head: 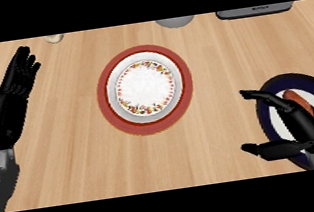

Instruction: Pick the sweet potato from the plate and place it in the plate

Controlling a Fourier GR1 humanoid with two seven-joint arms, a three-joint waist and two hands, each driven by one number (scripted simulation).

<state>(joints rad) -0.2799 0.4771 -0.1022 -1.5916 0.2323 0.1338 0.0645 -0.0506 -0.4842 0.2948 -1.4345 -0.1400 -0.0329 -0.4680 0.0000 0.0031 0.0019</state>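
Note:
A dark blue plate (295, 79) with a white inner ring lies at the right edge of the counter. On it a sliver of the orange-brown sweet potato (303, 102) shows, mostly hidden by my right hand (302, 126). That hand hovers over this plate with its fingers spread and slightly bent, thumb apart, and nothing visibly held. A red-rimmed plate (105, 98) with a white, flower-patterned centre lies in the middle and holds nothing. My left hand (8, 98) rests open at the left edge, fingers pointing up.
Along the far edge of the wooden counter stand a small beige object (53, 38), a grey rounded object (175, 22) and a dark appliance (255, 11). Bare wood lies between the two plates.

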